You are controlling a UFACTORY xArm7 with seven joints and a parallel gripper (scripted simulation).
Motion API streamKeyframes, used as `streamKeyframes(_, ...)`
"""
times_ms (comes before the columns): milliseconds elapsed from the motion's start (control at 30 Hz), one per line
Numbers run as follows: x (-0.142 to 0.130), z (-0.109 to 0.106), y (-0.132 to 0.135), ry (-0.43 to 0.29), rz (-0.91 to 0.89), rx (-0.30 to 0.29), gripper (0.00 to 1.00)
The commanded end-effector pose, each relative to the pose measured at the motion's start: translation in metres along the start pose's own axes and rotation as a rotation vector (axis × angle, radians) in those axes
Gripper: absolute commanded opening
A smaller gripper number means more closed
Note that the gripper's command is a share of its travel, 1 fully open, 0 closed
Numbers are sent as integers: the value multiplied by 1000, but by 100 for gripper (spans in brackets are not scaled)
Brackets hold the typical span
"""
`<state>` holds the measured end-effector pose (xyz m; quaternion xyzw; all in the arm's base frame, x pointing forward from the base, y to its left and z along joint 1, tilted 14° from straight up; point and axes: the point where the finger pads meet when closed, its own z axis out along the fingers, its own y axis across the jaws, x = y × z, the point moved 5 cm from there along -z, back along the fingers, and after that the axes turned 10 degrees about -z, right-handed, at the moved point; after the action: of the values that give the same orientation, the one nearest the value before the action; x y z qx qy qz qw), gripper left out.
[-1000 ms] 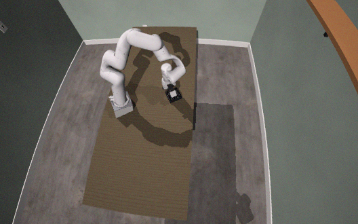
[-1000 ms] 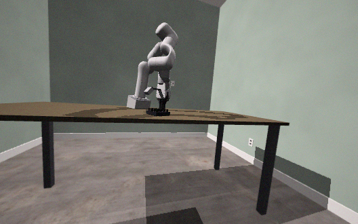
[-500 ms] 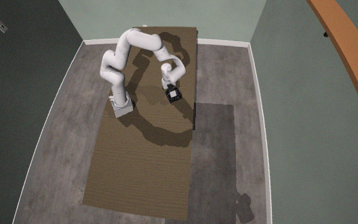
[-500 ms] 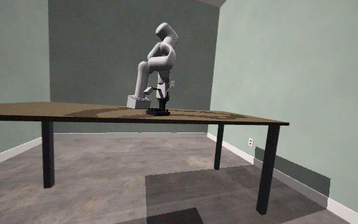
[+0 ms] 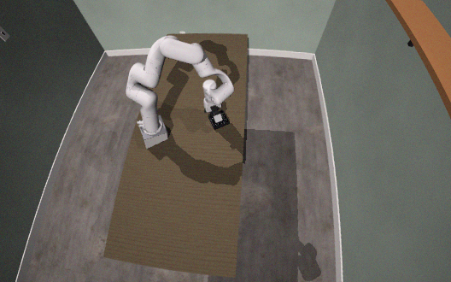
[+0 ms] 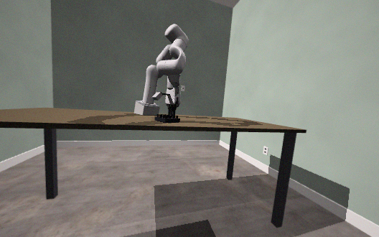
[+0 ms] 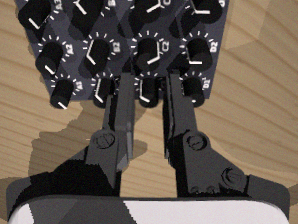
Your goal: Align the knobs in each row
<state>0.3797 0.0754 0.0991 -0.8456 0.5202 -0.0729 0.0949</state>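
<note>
Ahead of my black gripper [image 7: 148,99] sits the knob box [image 7: 127,30], its face dark grey-blue, with black knobs that each carry a white line and a ring of small white marks. My fingers are matte black; the wrist housing behind them is white with a dark grey diagonal band. The desk [image 7: 260,96] under me is light brown with a fine wood grain, crossed by darker brown shadow patches. My arm [image 5: 149,73] is white.
</note>
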Motion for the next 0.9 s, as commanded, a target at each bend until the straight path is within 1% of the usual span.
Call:
streamKeyframes(0,0,-1,-1,0,0,2,19)
streamKeyframes(300,0,-1,-1,0,0,2,19)
streamKeyframes(533,0,-6,-1,0,0,2,19)
streamKeyframes(867,0,-31,-1,0,0,2,19)
